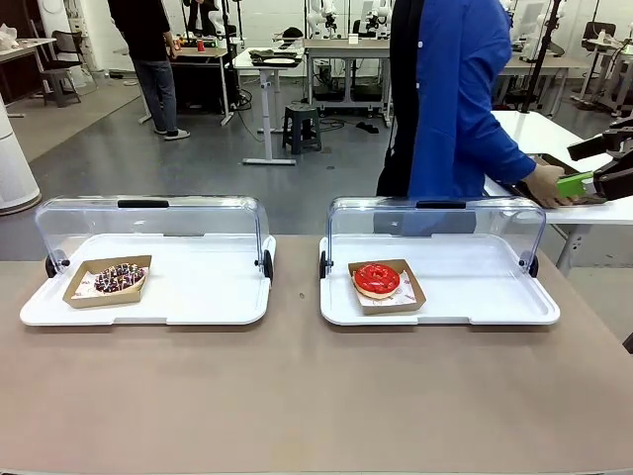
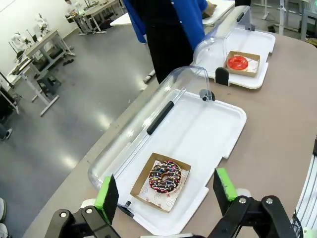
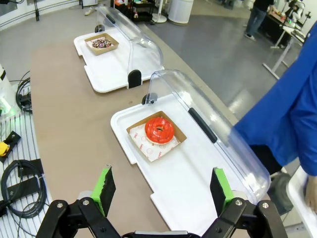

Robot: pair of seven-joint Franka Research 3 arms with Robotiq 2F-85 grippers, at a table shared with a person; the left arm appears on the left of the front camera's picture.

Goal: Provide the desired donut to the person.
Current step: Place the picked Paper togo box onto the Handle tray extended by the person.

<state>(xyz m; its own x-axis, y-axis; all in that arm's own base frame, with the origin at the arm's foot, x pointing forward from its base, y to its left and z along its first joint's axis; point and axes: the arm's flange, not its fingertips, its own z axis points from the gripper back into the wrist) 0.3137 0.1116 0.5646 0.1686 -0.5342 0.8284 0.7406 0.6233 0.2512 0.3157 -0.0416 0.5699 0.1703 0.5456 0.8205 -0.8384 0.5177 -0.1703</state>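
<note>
A chocolate donut with coloured sprinkles (image 1: 120,277) (image 2: 165,177) lies in a cardboard tray on the left white display tray (image 1: 198,297). A red glazed donut (image 1: 377,278) (image 3: 159,129) (image 2: 237,62) lies in its own cardboard tray on the right display tray (image 1: 475,297). Both clear lids are raised. The person in the blue jacket (image 1: 445,99) (image 3: 290,119) (image 2: 168,25) stands behind the right tray, with one hand (image 1: 546,184) on a side table. My left gripper (image 2: 166,191) hangs open, high beside the chocolate donut's tray. My right gripper (image 3: 161,191) (image 1: 586,166) hangs open, high beside the red donut's tray.
The brown table (image 1: 316,396) has bare surface in front of both trays. A white side table (image 1: 554,139) stands at the far right. Cables and a power strip (image 3: 20,178) lie beside the brown table. Another figure in black (image 1: 148,59) stands far back.
</note>
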